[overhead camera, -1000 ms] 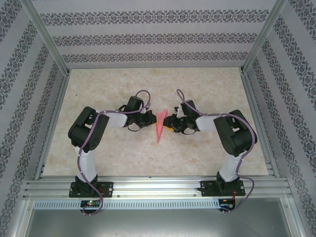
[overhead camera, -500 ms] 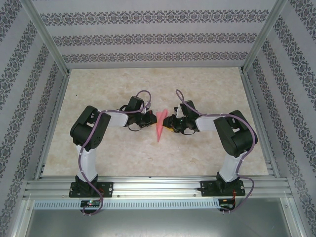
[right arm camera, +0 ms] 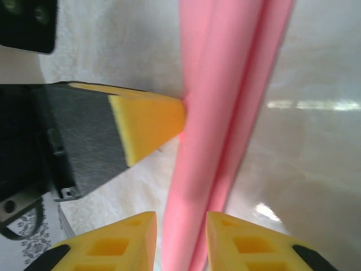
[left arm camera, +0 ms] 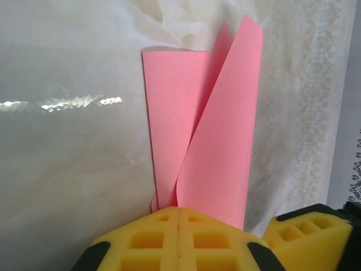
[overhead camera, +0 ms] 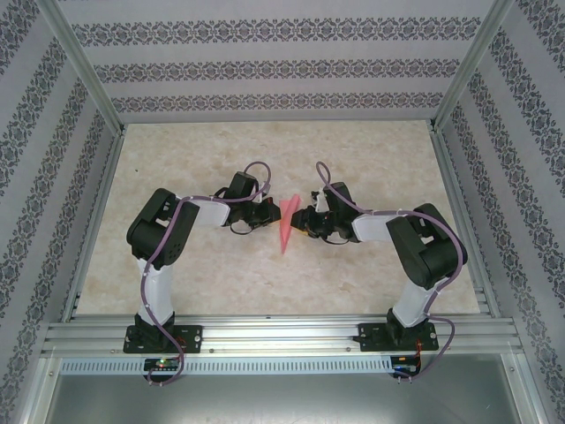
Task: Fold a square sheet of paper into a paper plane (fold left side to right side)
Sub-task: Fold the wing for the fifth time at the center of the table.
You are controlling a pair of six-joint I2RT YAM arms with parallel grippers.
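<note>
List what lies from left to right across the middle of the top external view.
Left arm's elbow → left gripper → paper plane → right gripper → right arm's elbow.

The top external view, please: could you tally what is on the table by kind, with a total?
Pink folded paper plane: 1
Robot arms, a left pincer and a right pincer at the paper: 2
Total: 3
</note>
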